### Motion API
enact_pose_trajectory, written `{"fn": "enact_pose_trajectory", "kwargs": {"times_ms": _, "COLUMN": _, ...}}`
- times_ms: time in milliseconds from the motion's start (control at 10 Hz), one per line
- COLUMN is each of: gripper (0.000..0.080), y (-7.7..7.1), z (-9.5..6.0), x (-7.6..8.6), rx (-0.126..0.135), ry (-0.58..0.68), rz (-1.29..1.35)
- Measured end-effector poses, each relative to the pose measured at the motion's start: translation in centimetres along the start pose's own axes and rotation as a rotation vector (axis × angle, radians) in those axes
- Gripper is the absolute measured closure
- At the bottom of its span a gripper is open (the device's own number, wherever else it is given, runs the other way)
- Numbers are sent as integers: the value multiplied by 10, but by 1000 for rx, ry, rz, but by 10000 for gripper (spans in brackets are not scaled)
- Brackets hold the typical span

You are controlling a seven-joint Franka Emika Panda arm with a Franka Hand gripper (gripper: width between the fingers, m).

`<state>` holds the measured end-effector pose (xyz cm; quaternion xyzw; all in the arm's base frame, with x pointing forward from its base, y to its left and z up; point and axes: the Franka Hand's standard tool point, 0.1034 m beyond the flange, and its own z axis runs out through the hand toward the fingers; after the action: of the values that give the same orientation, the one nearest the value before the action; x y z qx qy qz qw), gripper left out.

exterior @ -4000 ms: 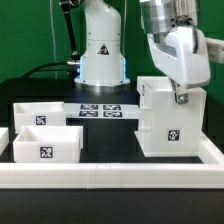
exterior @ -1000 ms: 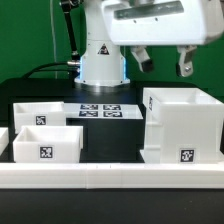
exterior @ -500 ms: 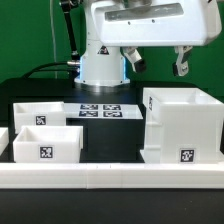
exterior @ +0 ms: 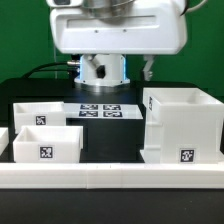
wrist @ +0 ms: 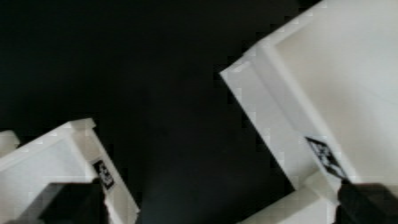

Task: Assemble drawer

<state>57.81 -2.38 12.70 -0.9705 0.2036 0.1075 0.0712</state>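
Observation:
The white drawer housing (exterior: 182, 125) stands upright at the exterior view's right, with its open top showing and a tag low on its front. Two low white trays (exterior: 44, 146) (exterior: 40, 113) sit at the left, each with a tag. My gripper (exterior: 117, 72) hangs high over the middle of the table, open and empty, left of the housing and touching nothing. In the wrist view the gripper (wrist: 217, 206) shows dark fingertips (wrist: 71, 205) wide apart over black table, with the housing (wrist: 329, 90) on one side and a tray (wrist: 54, 160) on the other.
The marker board (exterior: 100, 110) lies flat behind the trays, in front of the robot base (exterior: 103, 68). A long low white rail (exterior: 110, 176) runs along the front edge. Black table shows between the trays and the housing.
My gripper has let go of the housing, risen and moved to the exterior view's left. The housing now stands squarer and lower on the table than four seconds ago. The trays have not moved.

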Motion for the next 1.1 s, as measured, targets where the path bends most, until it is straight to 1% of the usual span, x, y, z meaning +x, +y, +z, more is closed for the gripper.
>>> {"fn": "enact_pose_trajectory", "kwargs": {"times_ms": 100, "gripper": 151, "y": 10, "z": 7, "x": 10, "rx": -17, "ry": 28, "rz": -30}}
{"fn": "enact_pose_trajectory", "kwargs": {"times_ms": 200, "gripper": 151, "y": 15, "z": 15, "x": 16, "rx": -20, "ry": 44, "rz": -52}}
{"fn": "enact_pose_trajectory", "kwargs": {"times_ms": 300, "gripper": 151, "y": 19, "z": 21, "x": 19, "rx": -23, "ry": 43, "rz": -64}}
{"fn": "enact_pose_trajectory", "kwargs": {"times_ms": 400, "gripper": 151, "y": 23, "z": 28, "x": 23, "rx": -12, "ry": 46, "rz": -77}}
{"fn": "enact_pose_trajectory", "kwargs": {"times_ms": 900, "gripper": 151, "y": 23, "z": 31, "x": 23, "rx": -13, "ry": 47, "rz": -87}}
{"fn": "enact_pose_trajectory", "kwargs": {"times_ms": 1000, "gripper": 151, "y": 28, "z": 37, "x": 24, "rx": -34, "ry": 92, "rz": -170}}
{"fn": "enact_pose_trajectory", "kwargs": {"times_ms": 1100, "gripper": 151, "y": 35, "z": 48, "x": 20, "rx": -47, "ry": 132, "rz": -219}}
